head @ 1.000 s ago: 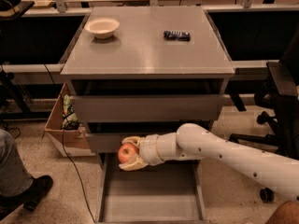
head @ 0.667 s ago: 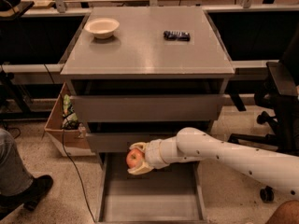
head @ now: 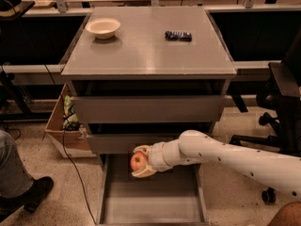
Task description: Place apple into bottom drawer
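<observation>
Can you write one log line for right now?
gripper: shut on apple | position: above open bottom drawer | apple: not yet released

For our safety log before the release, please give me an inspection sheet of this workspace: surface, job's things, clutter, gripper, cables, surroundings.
Surface: grey cabinet top, carrying a white bowl and a dark packet.
Job's things: apple held above the open bottom drawer, near its back.
Clutter: cardboard box with items, left of the cabinet.
Gripper: gripper shut on the apple, over the drawer's back part.
Cables: black cable on the floor, left of the drawer.
Surroundings: person's leg and shoe at left; office chair at right.
</observation>
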